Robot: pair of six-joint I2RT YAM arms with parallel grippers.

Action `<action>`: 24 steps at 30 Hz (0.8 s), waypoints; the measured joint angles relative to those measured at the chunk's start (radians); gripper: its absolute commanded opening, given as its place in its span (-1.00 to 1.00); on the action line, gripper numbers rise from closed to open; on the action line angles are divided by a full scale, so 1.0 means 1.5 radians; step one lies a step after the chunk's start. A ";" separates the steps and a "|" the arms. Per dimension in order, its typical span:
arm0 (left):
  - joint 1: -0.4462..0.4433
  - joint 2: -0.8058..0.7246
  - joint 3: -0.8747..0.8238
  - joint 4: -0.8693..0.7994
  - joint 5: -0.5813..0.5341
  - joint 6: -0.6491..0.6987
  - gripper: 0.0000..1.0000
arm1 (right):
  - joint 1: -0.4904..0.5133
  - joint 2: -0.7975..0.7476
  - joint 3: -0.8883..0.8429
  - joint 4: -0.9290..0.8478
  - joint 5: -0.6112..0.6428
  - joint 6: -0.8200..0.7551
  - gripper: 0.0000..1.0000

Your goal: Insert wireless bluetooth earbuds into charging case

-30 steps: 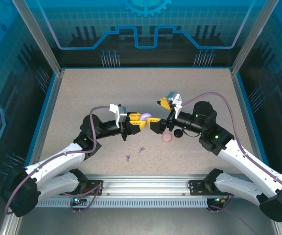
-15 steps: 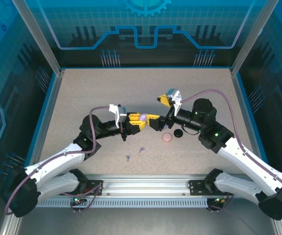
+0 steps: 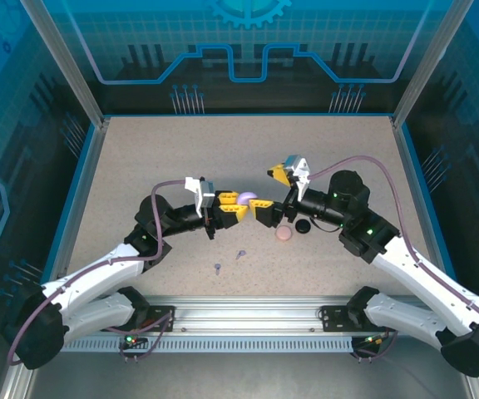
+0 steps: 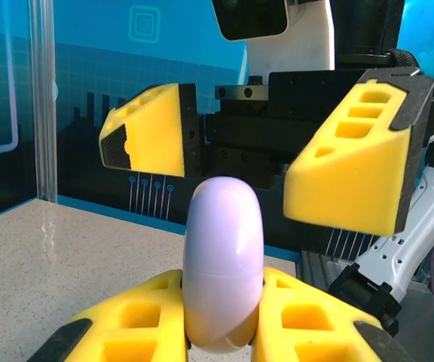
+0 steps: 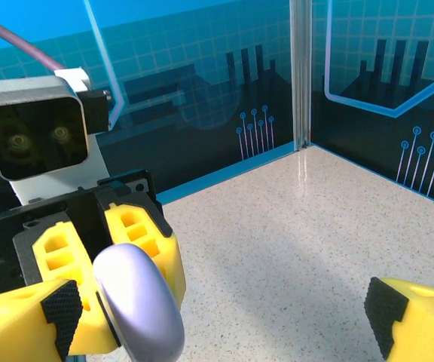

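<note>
The left gripper (image 3: 239,208) is clamping a lavender case (image 3: 247,199) on edge above the table (image 3: 156,158). The right gripper (image 3: 271,194) is facing that case, jaws standing wide apart. Two lavender earbuds (image 3: 240,253) are lying on the table below the case, toward the arm bases, and a pink case (image 3: 283,233) is sitting to its right.

From the left wrist, the lower end of the smooth lavender oval case (image 4: 223,264) is visible between the yellow fingers (image 4: 142,324) of the left end effector (image 4: 221,332), which the bottom edge cuts off. From the right wrist, the bottom edge crops the case and the right end effector (image 5: 218,302). From above, two tiny lavender earbuds (image 3: 218,268) (image 3: 240,253) and a small black object (image 3: 303,225) on the speckled counter (image 3: 140,166) can be made out.
</note>
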 measured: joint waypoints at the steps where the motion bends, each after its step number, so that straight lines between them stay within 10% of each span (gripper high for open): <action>1: 0.000 0.000 0.000 0.000 0.000 0.000 -0.96 | 0.000 0.003 0.000 -0.003 0.001 -0.001 1.00; 24: 0.000 -0.003 -0.003 -0.003 -0.012 0.016 -0.97 | -0.006 0.033 0.045 -0.061 0.015 -0.010 1.00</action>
